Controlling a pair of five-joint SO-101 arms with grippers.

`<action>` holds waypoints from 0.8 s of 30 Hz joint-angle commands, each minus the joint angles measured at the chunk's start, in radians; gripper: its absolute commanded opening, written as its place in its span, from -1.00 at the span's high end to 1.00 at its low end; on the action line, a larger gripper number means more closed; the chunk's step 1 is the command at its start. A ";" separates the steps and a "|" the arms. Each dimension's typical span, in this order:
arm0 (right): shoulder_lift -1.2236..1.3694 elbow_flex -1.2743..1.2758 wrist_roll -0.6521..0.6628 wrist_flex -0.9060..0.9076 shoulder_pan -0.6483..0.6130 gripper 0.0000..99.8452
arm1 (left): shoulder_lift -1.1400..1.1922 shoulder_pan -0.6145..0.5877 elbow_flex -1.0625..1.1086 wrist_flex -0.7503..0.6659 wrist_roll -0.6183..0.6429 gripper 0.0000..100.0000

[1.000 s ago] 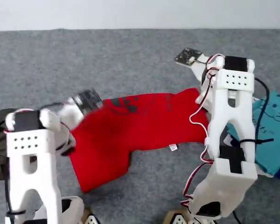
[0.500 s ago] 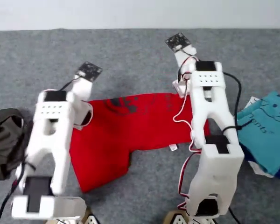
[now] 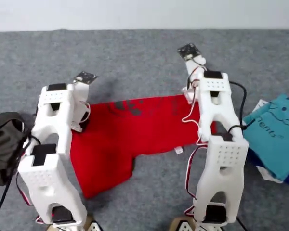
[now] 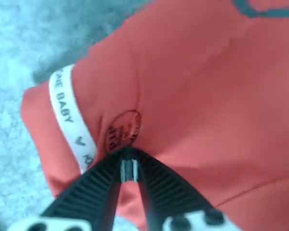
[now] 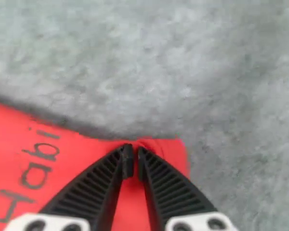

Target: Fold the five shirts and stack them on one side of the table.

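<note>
A red shirt (image 3: 130, 132) lies spread on the grey table (image 3: 135, 62), with dark print near its far edge. My left gripper (image 4: 129, 162) is shut on a pinch of the red shirt (image 4: 202, 86) beside its white neck label (image 4: 72, 120), at the shirt's left edge in the high view. My right gripper (image 5: 133, 158) is shut on the red shirt's (image 5: 62, 168) far right corner, next to the printed letters. In the high view the left arm (image 3: 58, 120) and right arm (image 3: 214, 110) stand over the shirt's two ends.
A dark olive garment (image 3: 5, 144) is bunched at the left table edge. A teal shirt (image 3: 274, 132) lies folded on something blue at the right edge. Bare grey felt (image 5: 183, 62) stretches beyond the red shirt toward the back.
Both arms swung in to the red shirt's far corners: the left from the lower left, the right from over the red shirt's right end. Both grippers now pinch the shirt.
</note>
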 commanded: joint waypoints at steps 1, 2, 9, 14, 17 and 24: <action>0.076 -0.180 -0.003 0.031 0.067 0.94 | 0.000 -0.028 -0.041 0.014 0.003 0.99; 0.096 -0.230 -0.003 0.061 0.068 0.94 | 0.000 -0.025 -0.042 0.014 0.003 0.99; 0.160 -0.569 -0.006 0.308 0.024 0.93 | -0.078 0.028 -0.096 0.127 0.003 0.99; 0.162 -0.767 -0.005 0.483 -0.022 0.93 | -0.265 0.078 -0.094 0.166 0.005 0.99; 0.166 -0.859 -0.005 0.584 -0.044 0.93 | -0.362 0.097 -0.094 0.186 0.005 0.99; 0.160 -0.933 -0.005 0.808 -0.082 0.93 | -0.433 0.029 -0.093 0.221 0.028 0.99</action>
